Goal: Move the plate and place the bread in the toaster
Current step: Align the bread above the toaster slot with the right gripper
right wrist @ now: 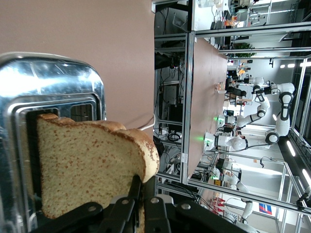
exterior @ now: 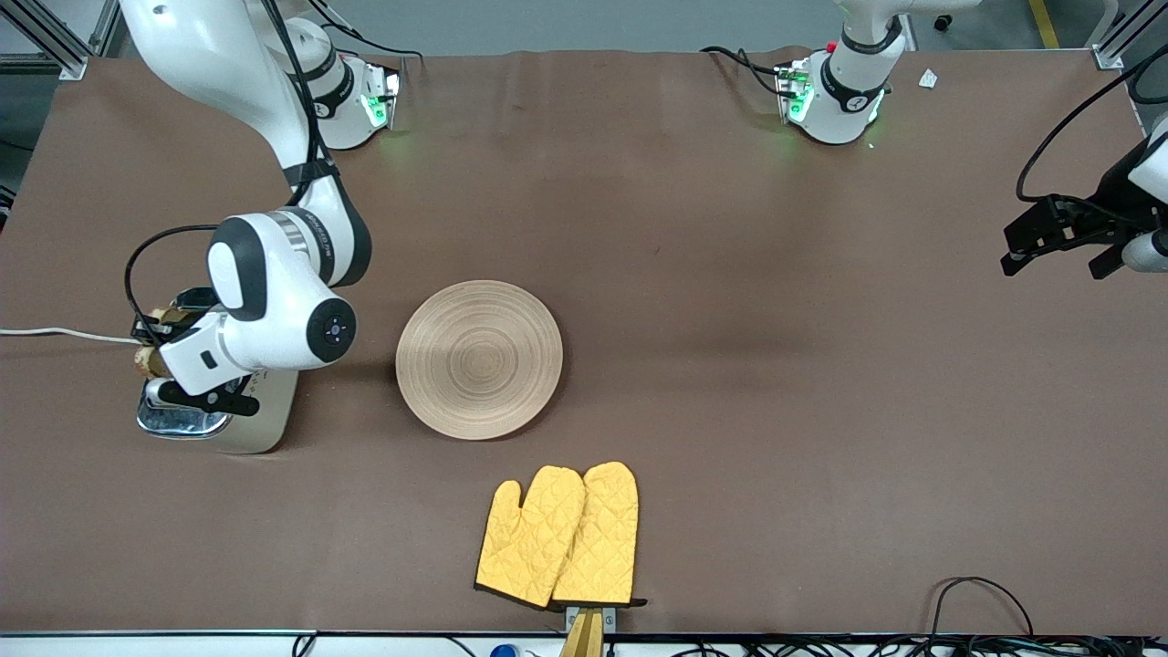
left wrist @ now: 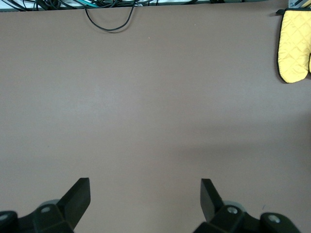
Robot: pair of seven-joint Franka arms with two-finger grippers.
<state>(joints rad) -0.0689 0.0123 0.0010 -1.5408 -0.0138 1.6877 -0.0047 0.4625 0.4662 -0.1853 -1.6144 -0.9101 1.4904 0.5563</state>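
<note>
Bread [right wrist: 92, 165], a brown slice with a darker crust, sits pinched between the closed fingers of the right gripper [right wrist: 141, 196] directly over the toaster [exterior: 239, 422], its lower edge at one of the chrome slots (the front view hides most of it under the arm's wrist). That toaster stands at the right arm's end of the table, a white cord [exterior: 55, 333] trailing from it. The plate [exterior: 479, 358] lies bare just beside the toaster, toward the table's middle. A pair of yellow oven mitts [exterior: 561, 537] lies nearer the front camera than the plate. The left gripper [left wrist: 145, 199] waits with fingers spread wide, holding nothing, over the left arm's end of the table.
</note>
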